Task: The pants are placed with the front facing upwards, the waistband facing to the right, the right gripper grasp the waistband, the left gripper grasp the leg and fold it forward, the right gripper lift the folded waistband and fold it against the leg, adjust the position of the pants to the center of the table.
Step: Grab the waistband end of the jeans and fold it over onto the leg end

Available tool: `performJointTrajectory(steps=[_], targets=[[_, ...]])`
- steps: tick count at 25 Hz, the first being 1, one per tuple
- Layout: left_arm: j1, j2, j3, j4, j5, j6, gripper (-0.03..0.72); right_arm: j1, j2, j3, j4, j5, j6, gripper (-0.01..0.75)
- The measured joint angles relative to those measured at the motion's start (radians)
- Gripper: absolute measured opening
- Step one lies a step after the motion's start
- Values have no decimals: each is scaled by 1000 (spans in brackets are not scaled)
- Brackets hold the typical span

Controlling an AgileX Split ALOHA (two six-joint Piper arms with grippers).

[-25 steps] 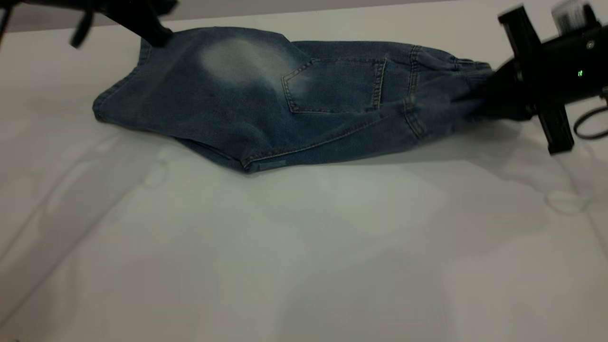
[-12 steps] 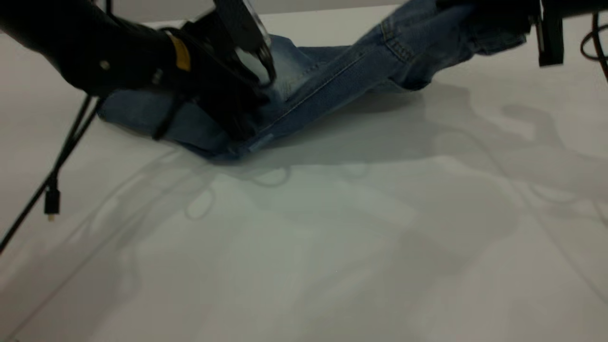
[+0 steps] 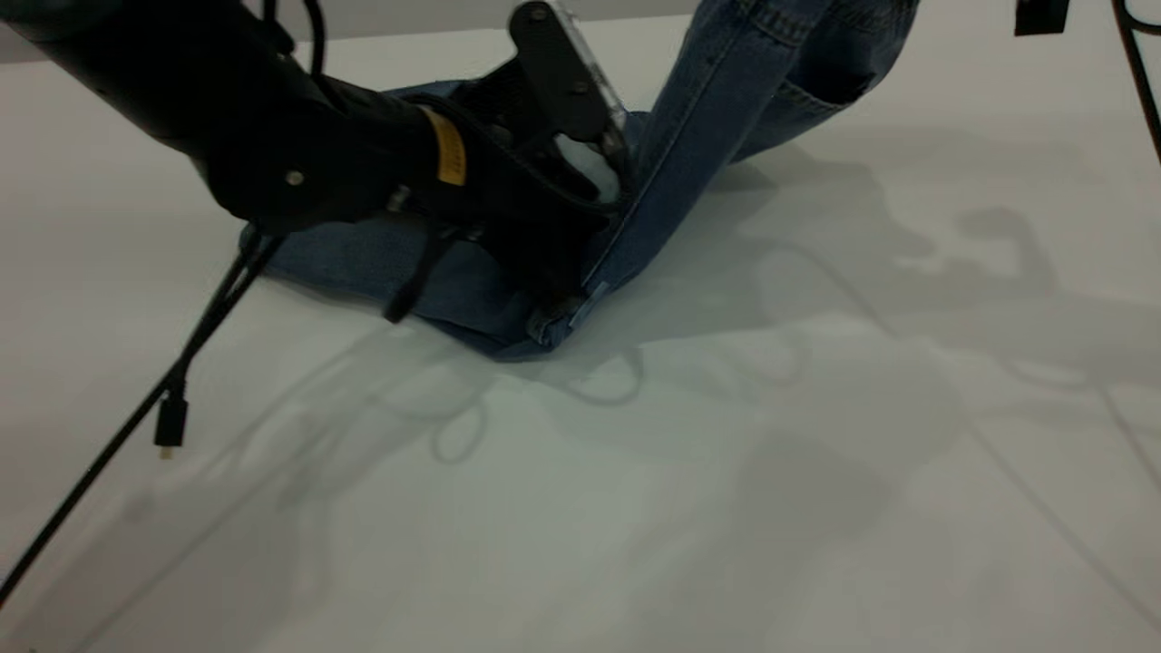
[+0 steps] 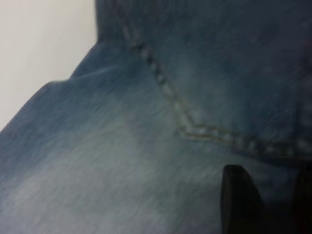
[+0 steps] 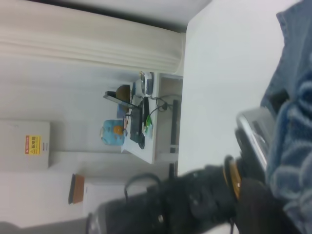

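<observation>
Near half of the white surface [image 3: 635, 508] bare, only shadows and one dangling black cable [image 3: 168, 399] at its left; wide free room ahead and to the right. One pair of pants [image 3: 472, 281], mid-far on the surface, left of centre. Leg end lies flat, near folded corner pointing forward; far edge of the surface runs just behind it. Left tool [image 3: 553, 245], yellow label, presses down on the flat leg part by the fold; left wrist view shows one black fingertip [image 4: 239, 202] on denim, spread or pinching cannot tell. Waistband end [image 3: 816, 36] lifted steeply up and right, off the surface, leaving through the top edge. Right tool out of the exterior view; in the right wrist view gathered denim sits close at the edge, its fingers not visible, but it holds the waistband end up. Count: one pants, two arms, more than one cable.
</observation>
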Motion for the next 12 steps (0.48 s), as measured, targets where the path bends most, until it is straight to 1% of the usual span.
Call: performJointTrajectory(steps=[2, 4, 12], targets=[[-6, -3, 0, 4, 3, 9, 267, 0, 0, 0, -1, 0, -1, 37], [13, -18, 0, -4, 34, 15, 267, 0, 0, 0, 0, 0, -2, 37], [147, -113, 0, -8, 97, 19, 267, 1, 0, 0, 1, -1, -15, 37]])
